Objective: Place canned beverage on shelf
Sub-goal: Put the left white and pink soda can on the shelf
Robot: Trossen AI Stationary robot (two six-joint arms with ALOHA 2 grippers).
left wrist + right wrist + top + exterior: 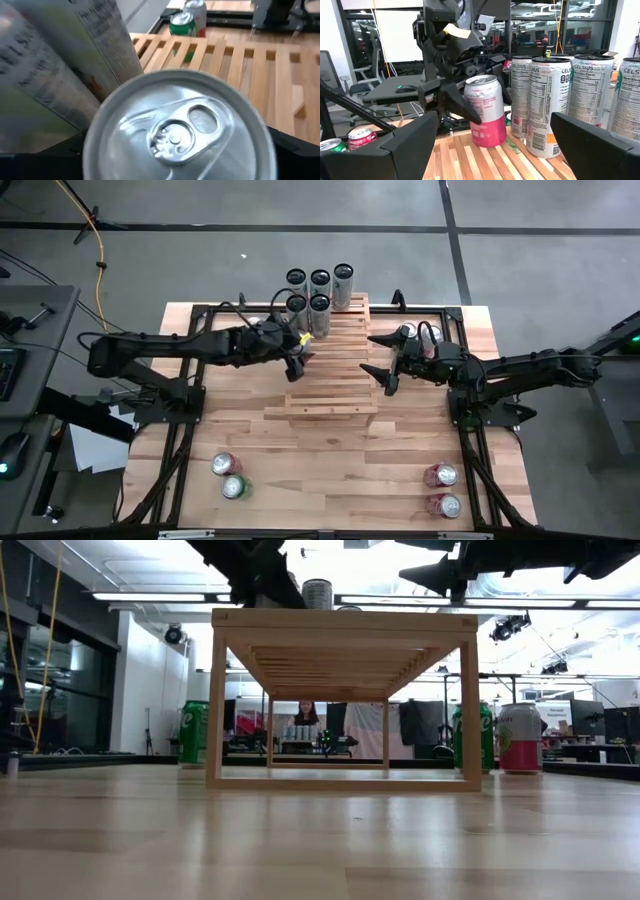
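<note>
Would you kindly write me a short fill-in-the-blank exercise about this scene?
1. The left gripper grips a ___ can standing on the shelf.
2. ___ tall Celsius cans stand grouped beside it.
3. The right gripper waits nearby with its fingers ___.

Missing words: pink; five; open.

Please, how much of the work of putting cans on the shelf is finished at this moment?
Done: five tall silver cans stand at the back of the pale wooden slatted shelf.
In hand: the left gripper holds a pink-and-white can upright on the slats; the right gripper waits open beside the shelf.
Left: seven short cans stand on the wooden table.
</note>
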